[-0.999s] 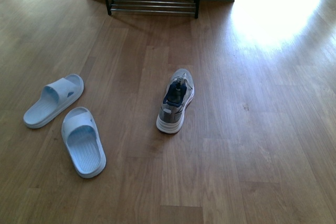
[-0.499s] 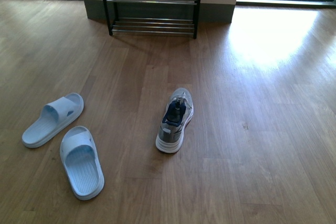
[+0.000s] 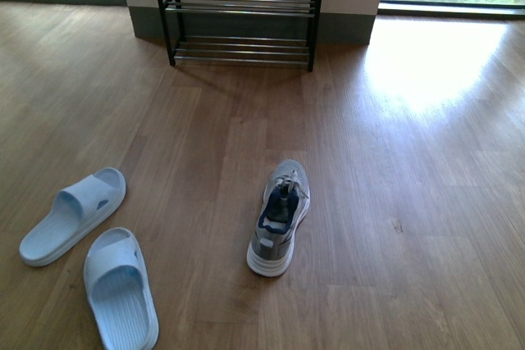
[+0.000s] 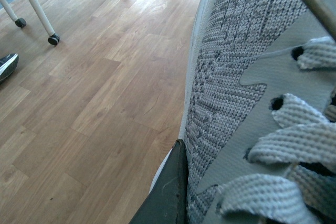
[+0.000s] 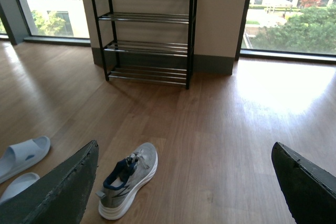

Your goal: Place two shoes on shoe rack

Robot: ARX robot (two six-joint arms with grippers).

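Front view: the shoe rack point(image 3: 238, 26) stands against the far wall while a grey sneaker point(image 3: 279, 219) sits upright on the wooden floor point(image 3: 410, 202) well short of it, toe toward the rack. To the sneaker's left lie a pale blue slide point(image 3: 74, 215) and a second slide point(image 3: 120, 293), close together but apart. Left wrist view: a second sneaker point(image 4: 252, 103) of the same grey knit fills most of my frame, its side and laces right up against the camera. The left gripper point(image 4: 168, 190) shows only one dark finger, touching the shoe's side by the sole. The other finger is hidden, but the grip is closed. Beyond it, white legs on wheels point(image 4: 37, 9) and a dark shoe tip point(image 4: 6, 66) rest on the floor. Right wrist view: the right gripper point(image 5: 184, 192) hangs above the floor with its two dark fingers point(image 5: 58, 192) spread wide and nothing between them. Through the gap I see the grey sneaker point(image 5: 128, 179) on the floor, well apart from the rack point(image 5: 147, 30). Both slides lie at the frame's edge, and the rack's four tiers stand by the wall between the windows point(image 5: 294, 19).
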